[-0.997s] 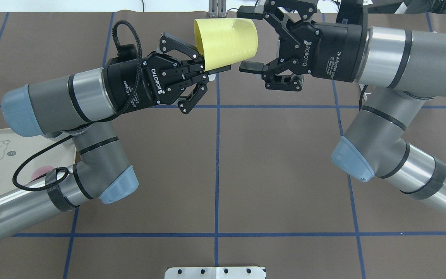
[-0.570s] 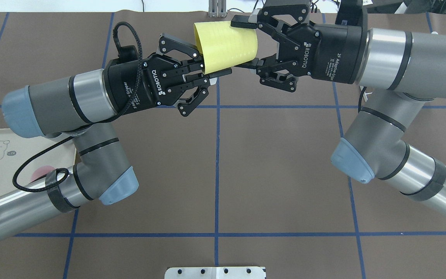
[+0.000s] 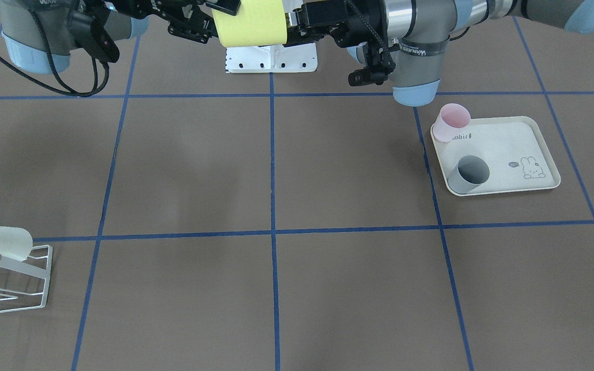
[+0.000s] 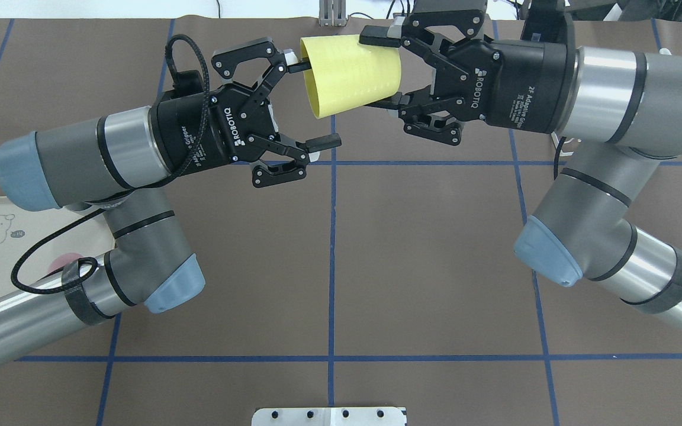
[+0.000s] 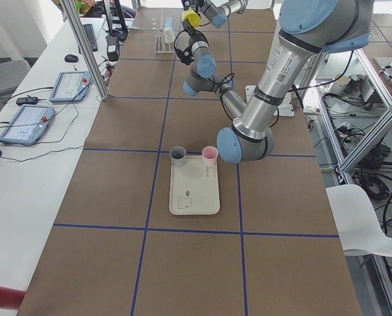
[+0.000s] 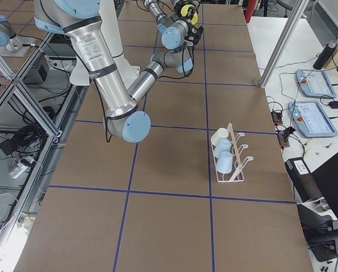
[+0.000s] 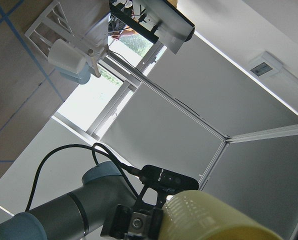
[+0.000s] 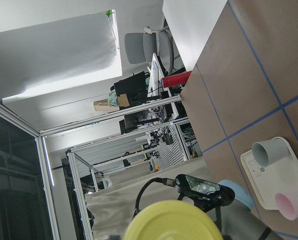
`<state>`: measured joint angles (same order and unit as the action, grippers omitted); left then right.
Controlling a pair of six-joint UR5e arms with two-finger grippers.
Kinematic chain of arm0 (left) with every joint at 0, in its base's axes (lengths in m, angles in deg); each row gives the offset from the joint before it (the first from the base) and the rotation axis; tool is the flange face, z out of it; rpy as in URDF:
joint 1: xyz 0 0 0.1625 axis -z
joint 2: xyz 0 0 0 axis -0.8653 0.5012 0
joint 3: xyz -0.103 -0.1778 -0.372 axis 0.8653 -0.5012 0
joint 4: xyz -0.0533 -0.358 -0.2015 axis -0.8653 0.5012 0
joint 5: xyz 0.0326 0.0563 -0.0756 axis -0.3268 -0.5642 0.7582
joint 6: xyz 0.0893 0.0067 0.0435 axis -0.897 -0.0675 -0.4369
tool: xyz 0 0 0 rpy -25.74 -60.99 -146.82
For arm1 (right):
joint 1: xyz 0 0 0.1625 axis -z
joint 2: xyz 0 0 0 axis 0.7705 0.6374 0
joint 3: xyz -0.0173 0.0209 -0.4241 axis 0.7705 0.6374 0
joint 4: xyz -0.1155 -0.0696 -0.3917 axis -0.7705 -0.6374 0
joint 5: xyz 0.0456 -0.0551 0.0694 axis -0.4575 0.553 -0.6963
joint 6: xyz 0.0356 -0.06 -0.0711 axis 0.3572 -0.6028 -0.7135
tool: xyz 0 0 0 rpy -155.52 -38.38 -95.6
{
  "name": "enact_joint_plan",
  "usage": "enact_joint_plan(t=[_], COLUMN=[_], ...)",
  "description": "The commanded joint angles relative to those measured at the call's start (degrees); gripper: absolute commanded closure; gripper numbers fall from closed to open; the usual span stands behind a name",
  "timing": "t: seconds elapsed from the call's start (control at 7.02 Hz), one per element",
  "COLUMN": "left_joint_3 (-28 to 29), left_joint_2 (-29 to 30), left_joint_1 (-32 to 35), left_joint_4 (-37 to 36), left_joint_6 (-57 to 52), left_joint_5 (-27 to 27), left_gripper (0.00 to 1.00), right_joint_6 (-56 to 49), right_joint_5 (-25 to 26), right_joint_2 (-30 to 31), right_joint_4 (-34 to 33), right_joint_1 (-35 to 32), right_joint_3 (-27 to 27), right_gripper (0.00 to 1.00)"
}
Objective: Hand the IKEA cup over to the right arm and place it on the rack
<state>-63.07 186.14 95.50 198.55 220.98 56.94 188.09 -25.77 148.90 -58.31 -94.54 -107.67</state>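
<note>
The yellow IKEA cup (image 4: 353, 74) hangs on its side high over the table's far middle, its open mouth toward my left arm. My right gripper (image 4: 380, 70) is shut on the cup's closed end, one finger on its far side and one on its near side. My left gripper (image 4: 311, 103) is open, its fingers spread on either side of the cup's rim and apart from it. The front-facing view shows the cup (image 3: 249, 23) between both hands. The white wire rack (image 3: 8, 281) stands at the table's corner on my right side, with white and pale blue cups (image 6: 221, 152) on its prongs.
A cream tray (image 3: 503, 149) with a rabbit print lies on my left side and holds a pink cup (image 3: 451, 121) and a grey cup (image 3: 469, 174). A white mounting plate (image 4: 329, 416) sits at the table's near edge. Tablets (image 6: 311, 102) lie on the side benches.
My left gripper has opened and let go of the cup's rim, drawing back slightly. My right gripper has shut on the cup's closed end, and the cup has shifted a little right.
</note>
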Motion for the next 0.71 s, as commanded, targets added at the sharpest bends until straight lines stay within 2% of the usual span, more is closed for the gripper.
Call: enact_joint_plan(t=[0.0,0.43,0.57], left_joint_3=[-0.2,-1.3,-1.2], left_joint_2=[-1.6,-3.0,-3.0], left_joint_1=[0.1,1.6,2.0], left_joint_4=[0.1,0.1,-0.4], left_joint_6=[-0.6,-1.1,-3.0], left_joint_5=[0.2,0.2,0.1], left_gripper=[0.11,0.11,0.10], right_joint_6=[0.2,-3.0,-10.1], right_joint_5=[0.2,0.6,0.5], right_joint_2=[1.6,6.6,7.1], right_joint_4=[0.0,-0.4,-1.0], right_joint_1=[-1.5,-8.1,-10.0], right_joint_3=[-1.0,0.9,5.4], right_gripper=[1.00,1.00,1.00])
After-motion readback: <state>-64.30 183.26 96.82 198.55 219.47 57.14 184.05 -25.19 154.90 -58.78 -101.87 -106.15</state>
